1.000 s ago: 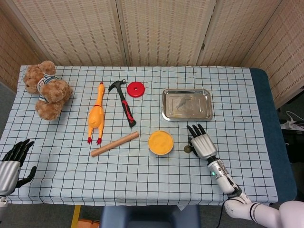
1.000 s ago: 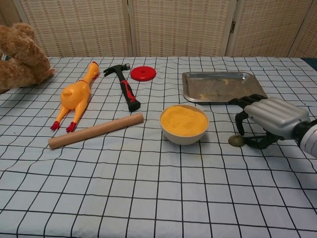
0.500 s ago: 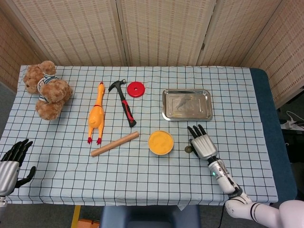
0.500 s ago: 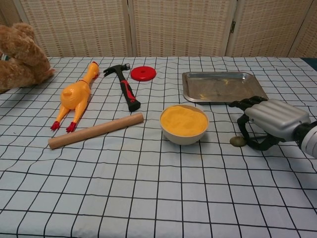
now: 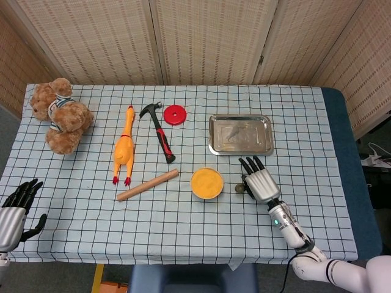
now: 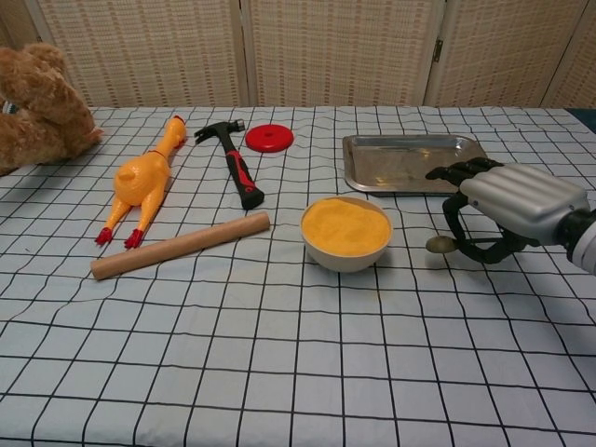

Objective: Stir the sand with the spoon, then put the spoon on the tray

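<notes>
My right hand (image 6: 507,209) curls over the spoon (image 6: 438,245) raised just off the table, right of centre beside the sand bowl (image 6: 346,233); it grips the handle; I should carry the spoon to the bowl next

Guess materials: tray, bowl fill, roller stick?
Tray: likely stainless steel, since it is shiny with mirror-like reflections. Bowl fill: fine orange-yellow sand, matte and grainy with a mounded surface. Roller stick: looks like unfinished wood, pale tan and matte.
</notes>
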`<state>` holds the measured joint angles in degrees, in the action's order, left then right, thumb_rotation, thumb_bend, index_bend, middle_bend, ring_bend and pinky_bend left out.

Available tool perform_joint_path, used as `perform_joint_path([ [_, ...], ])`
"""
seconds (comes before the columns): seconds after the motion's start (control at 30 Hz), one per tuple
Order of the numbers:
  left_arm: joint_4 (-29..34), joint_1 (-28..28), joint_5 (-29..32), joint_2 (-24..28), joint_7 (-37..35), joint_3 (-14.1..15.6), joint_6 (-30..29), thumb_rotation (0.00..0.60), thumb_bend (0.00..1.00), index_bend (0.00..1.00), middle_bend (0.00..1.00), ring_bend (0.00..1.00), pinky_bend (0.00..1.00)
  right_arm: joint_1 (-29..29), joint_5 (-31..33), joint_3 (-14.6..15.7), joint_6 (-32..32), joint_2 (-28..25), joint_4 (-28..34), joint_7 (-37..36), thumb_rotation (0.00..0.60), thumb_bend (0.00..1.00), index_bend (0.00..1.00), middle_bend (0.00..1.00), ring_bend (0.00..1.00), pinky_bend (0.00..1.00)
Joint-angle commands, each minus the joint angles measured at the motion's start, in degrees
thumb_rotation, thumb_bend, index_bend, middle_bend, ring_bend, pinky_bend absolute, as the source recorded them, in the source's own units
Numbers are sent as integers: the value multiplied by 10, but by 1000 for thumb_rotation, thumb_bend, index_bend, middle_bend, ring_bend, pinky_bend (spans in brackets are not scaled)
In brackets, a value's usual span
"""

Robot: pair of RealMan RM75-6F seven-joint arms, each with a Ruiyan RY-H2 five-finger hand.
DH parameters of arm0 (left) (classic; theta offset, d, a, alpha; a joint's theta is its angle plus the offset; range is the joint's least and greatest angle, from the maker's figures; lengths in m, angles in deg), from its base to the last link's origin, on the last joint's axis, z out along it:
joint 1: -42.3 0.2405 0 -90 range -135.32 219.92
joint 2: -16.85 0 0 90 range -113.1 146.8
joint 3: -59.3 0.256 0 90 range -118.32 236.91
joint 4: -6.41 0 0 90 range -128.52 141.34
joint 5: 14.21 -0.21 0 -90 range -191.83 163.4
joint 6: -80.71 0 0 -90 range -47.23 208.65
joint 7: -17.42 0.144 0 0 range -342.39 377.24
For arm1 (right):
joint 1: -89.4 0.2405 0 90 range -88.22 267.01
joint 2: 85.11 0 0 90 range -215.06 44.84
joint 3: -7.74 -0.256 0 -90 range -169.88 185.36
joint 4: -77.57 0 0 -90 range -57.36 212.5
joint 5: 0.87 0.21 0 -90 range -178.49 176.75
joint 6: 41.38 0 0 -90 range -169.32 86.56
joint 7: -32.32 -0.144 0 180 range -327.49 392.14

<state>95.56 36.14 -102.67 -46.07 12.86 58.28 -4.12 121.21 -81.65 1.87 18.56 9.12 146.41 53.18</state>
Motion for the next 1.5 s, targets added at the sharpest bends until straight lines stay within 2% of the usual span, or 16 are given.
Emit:
perform_joint_path([
  [0.03, 0, 0, -1, 0, 0, 0, 0, 600, 438, 0, 0, 0, 178, 7, -9, -11, 14, -18, 38, 0, 600, 412, 613, 50, 0, 0],
  [0.27, 2, 1, -7, 1, -3, 1, -5, 600, 437, 0, 0, 0, 177, 45, 14, -53, -3, -26, 101, 34, 600, 412, 613, 50, 0, 0],
  [0.47, 2, 2, -10, 3, -6, 3, -8, 600, 437, 0, 0, 0, 177, 87, 62, -69, -51, 7, 106, 89, 600, 412, 603, 50, 0, 0],
  [0.67, 1, 3, -11, 5, -13, 2, -10, 600, 437, 0, 0, 0, 177, 107, 95, -71, -64, 30, 104, 125, 600, 412, 561, 50, 0, 0],
  [0.93, -2, 3, -12, 7, -22, 2, -11, 600, 438, 0, 0, 0, 177, 111, 122, -67, -54, 21, 131, 169, 600, 411, 481, 47, 0, 0],
  [1.13, -1, 4, -13, 6, -19, 3, -13, 600, 438, 0, 0, 0, 177, 99, 95, -55, -16, -2, 150, 159, 600, 407, 468, 47, 0, 0],
  [1.33, -1, 3, -11, 5, -14, 3, -9, 600, 438, 0, 0, 0, 177, 70, 27, -22, 41, -9, 81, 89, 600, 376, 490, 48, 0, 0],
  [1.5, 1, 1, -10, 3, -6, 3, -4, 600, 438, 0, 0, 0, 178, 51, -31, 4, 93, 23, -36, 1, 600, 334, 510, 48, 0, 0],
])
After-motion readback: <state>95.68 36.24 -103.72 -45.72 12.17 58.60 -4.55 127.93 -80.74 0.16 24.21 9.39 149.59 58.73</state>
